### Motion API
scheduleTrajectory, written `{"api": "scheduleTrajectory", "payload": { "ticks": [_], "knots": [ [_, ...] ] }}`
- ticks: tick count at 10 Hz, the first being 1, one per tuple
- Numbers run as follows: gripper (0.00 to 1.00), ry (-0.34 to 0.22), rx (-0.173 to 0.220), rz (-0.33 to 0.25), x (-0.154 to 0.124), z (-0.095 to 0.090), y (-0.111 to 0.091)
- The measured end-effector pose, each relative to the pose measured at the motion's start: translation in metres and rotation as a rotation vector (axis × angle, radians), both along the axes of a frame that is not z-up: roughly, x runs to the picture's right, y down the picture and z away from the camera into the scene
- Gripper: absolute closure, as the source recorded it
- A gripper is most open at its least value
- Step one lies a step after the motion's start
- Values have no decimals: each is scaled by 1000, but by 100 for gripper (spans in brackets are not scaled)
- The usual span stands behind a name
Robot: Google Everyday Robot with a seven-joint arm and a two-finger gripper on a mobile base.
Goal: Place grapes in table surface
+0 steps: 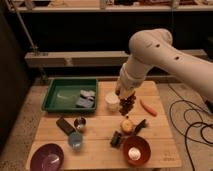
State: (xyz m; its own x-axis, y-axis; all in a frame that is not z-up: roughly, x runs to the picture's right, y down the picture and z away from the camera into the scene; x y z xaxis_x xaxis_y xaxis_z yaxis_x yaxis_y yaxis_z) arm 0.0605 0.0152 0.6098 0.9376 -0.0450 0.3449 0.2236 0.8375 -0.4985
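The grapes (pixel 127 104) are a dark reddish-brown lumpy bunch hanging from my gripper (pixel 124 95), which is shut on them. They hang well above the table surface (pixel 100 122), a pale wooden plank top, near its back middle. They are just right of a white cup (pixel 113 102) and left of the orange carrot (pixel 148 107). My thick white arm (pixel 155 52) reaches in from the right and hides most of the gripper.
A green tray (pixel 62 94) holding a grey object sits back left. On the table are a dark block (pixel 65 125), a metal cup (pixel 80 123), a blue cup (pixel 75 140), a purple bowl (pixel 46 157), a reddish bowl (pixel 136 150), a yellow item (pixel 127 124) and cables on the floor at right (pixel 192 125).
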Motion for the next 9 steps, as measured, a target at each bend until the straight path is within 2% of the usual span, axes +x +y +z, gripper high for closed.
{"api": "scheduleTrajectory", "payload": {
  "ticks": [1,3,4,5,6,8,9],
  "knots": [
    [100,-14,-3,-12,-10,3,2],
    [100,-2,-2,-11,-5,3,1],
    [100,13,-5,-14,-5,6,1],
    [100,51,-7,-5,-2,9,-3],
    [100,105,2,5,13,16,-12],
    [100,167,15,45,45,26,-24],
    [100,198,42,76,77,34,-34]
  ]
}}
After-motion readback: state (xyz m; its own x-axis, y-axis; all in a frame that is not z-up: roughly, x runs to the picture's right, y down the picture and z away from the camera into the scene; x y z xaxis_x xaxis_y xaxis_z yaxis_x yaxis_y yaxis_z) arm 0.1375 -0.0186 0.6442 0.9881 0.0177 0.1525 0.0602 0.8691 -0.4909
